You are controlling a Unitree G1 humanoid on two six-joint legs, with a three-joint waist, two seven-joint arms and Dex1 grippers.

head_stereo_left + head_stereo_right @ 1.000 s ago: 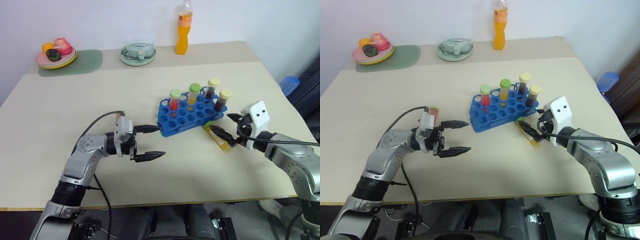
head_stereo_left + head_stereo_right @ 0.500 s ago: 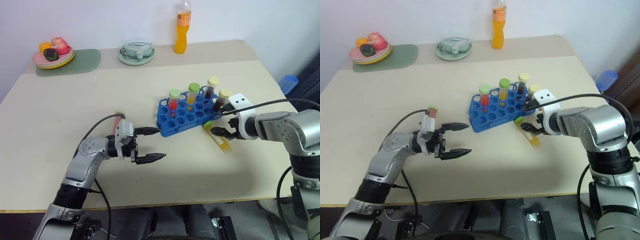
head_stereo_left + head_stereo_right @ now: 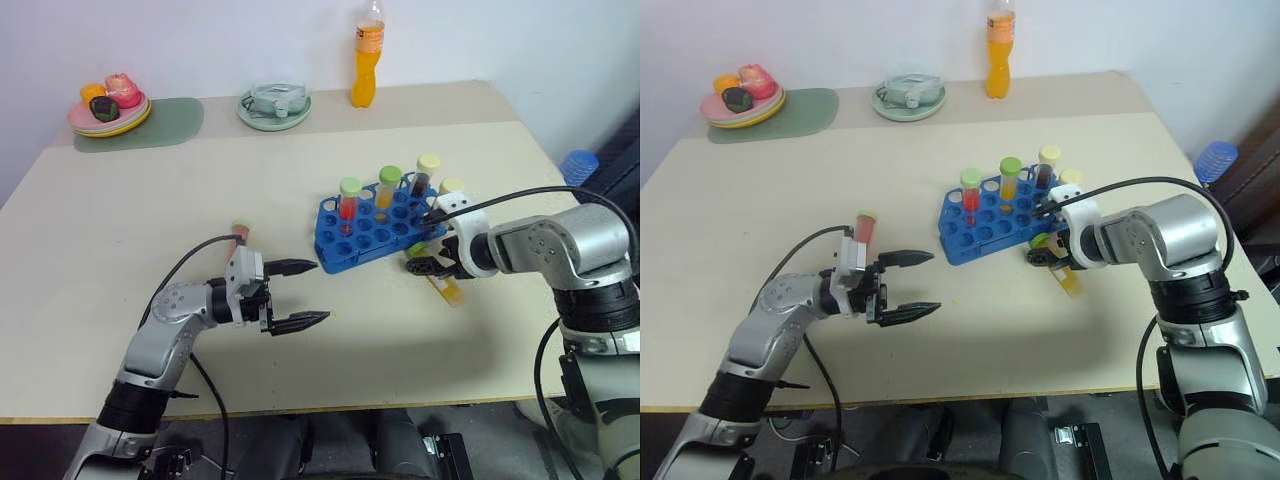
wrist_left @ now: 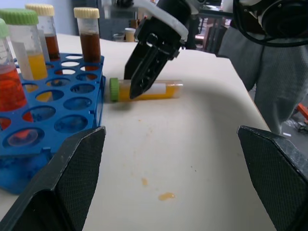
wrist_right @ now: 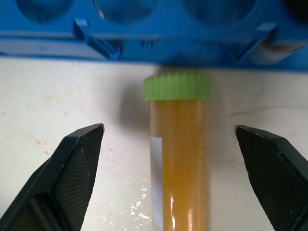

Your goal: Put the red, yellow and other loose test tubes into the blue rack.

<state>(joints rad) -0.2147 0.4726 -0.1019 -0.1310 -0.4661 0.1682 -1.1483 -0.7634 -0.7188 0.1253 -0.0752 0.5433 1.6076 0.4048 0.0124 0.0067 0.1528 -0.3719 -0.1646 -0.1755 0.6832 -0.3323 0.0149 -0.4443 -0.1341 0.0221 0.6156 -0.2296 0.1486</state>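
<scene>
The blue rack (image 3: 370, 235) stands right of the table's middle and holds a red tube (image 3: 348, 200), a yellow tube (image 3: 388, 187) and two dark brown tubes (image 3: 426, 172). A loose yellow test tube (image 5: 177, 163) with a green cap lies on the table beside the rack's near right corner. My right gripper (image 3: 424, 266) points down over its cap end, open, a finger on each side and apart from it. My left gripper (image 3: 321, 291) hovers open and level, left of the rack, holding nothing. A loose red tube (image 3: 865, 228) shows behind the left wrist.
An orange drink bottle (image 3: 367, 55) stands at the back edge. A pale green plate (image 3: 275, 108) is to its left. At the far left corner, a plate of toy food (image 3: 110, 108) sits on a green mat (image 3: 165, 125). Bare tabletop lies in front of the rack.
My right gripper has tipped downward and moved in toward the rack, over the yellow tube's cap end. The left gripper has stayed in place and open.
</scene>
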